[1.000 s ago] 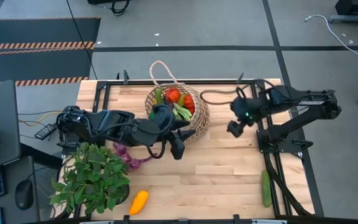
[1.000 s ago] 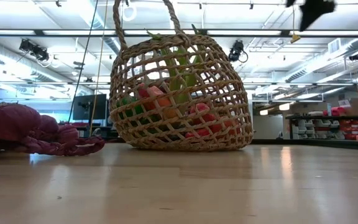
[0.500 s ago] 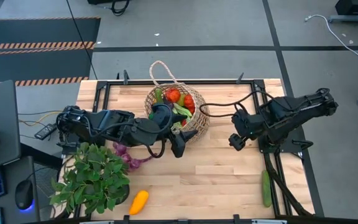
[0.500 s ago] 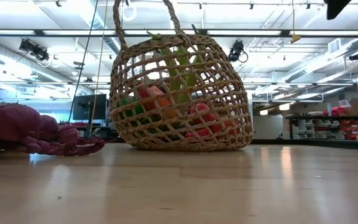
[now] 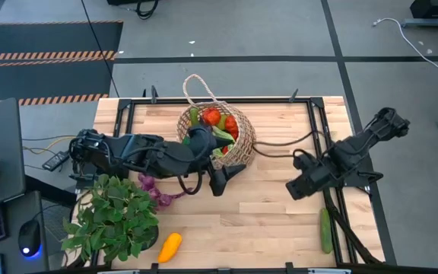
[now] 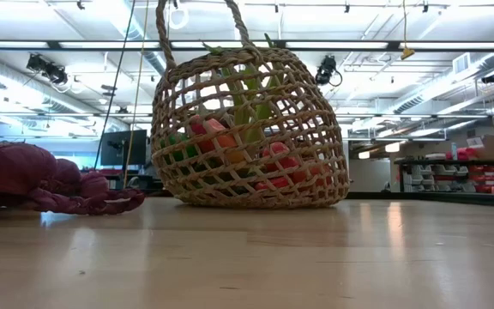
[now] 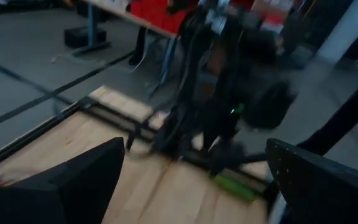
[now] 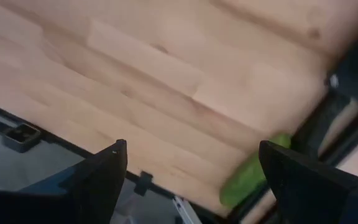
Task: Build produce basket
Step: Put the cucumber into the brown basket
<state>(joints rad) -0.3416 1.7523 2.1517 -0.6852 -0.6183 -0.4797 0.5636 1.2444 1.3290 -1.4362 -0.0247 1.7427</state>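
plant: I see the potted plant (image 5: 111,217) at the near-left of the basket (image 5: 217,137), well apart from it; it is no part of my load and only crowds that corner.
squash: the yellow squash (image 5: 169,246) lies near-left of the basket, just beside the plant's leaves; I judge a reach for it could snag the foliage.
purple string: it lies (image 5: 155,190) left of the basket on the wood, partly under my left arm; loose and limp, so I expect it could drag or slip from a pinch.
left gripper: it hangs (image 5: 225,176) just at the basket's near side, fingers spread wide and holding nothing; a careless swing from here could knock the basket over.
basket: it stands upright at the far middle of the table, already holding red and green produce (image 5: 217,122); the low view shows green pieces poking past the rim, so I fear a bump could spill them.
right gripper: it hovers (image 5: 298,186) well right of the basket, fingers parted and empty, aimed toward the cucumber.
cucumber: it lies (image 5: 325,230) far to the basket's near-right, on the wood just beside the table's edge rail; a poor grab could roll it off the table.
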